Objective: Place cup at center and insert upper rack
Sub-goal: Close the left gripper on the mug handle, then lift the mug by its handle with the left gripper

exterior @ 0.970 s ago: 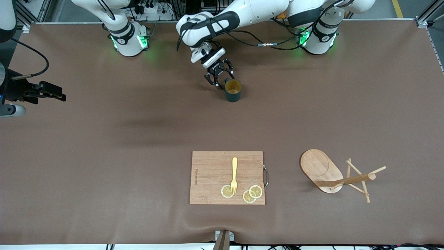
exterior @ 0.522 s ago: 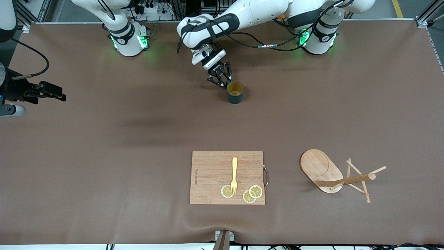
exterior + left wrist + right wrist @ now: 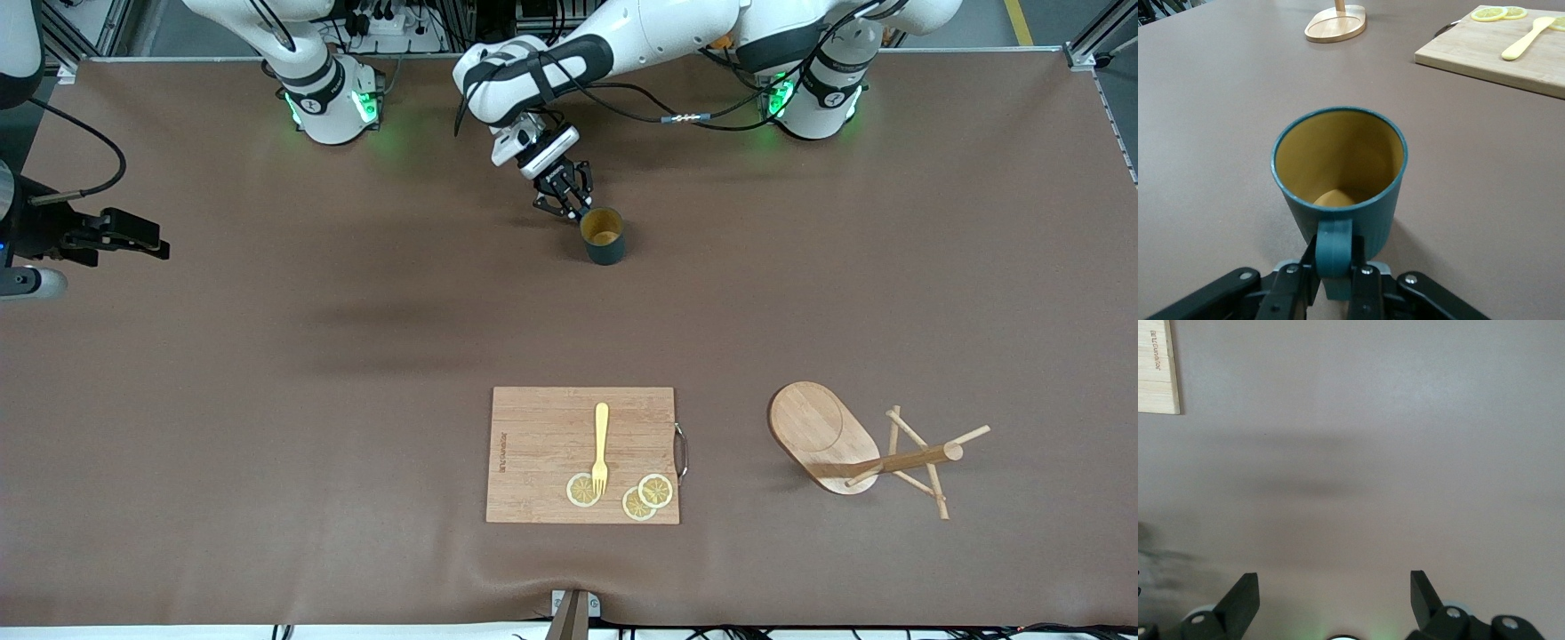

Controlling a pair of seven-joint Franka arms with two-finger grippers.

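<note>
The dark teal cup (image 3: 605, 244) with a tan inside stands upright on the brown table, near the robots' bases and midway between them. My left gripper (image 3: 568, 205) is low beside it and shut on its loop handle (image 3: 1334, 244), with the cup (image 3: 1373, 215) right ahead of the fingers. The upper rack, a light wooden mug tree (image 3: 824, 437), stands upright near the front edge toward the left arm's end; its base also shows in the left wrist view (image 3: 1335, 25). My right gripper (image 3: 1335, 581) is open and empty above bare table at the right arm's end (image 3: 147, 242), waiting.
A bamboo cutting board (image 3: 542, 444) lies near the front edge at mid-table, with a yellow fork (image 3: 601, 443) and three lemon slices (image 3: 582, 490) on it. It also shows in the left wrist view (image 3: 1485, 57). The mug tree's pegs (image 3: 929, 480) stick out sideways.
My left gripper's fingers have shut on the cup's handle. The cup has shifted slightly toward the left arm's end. The right arm has not moved.
</note>
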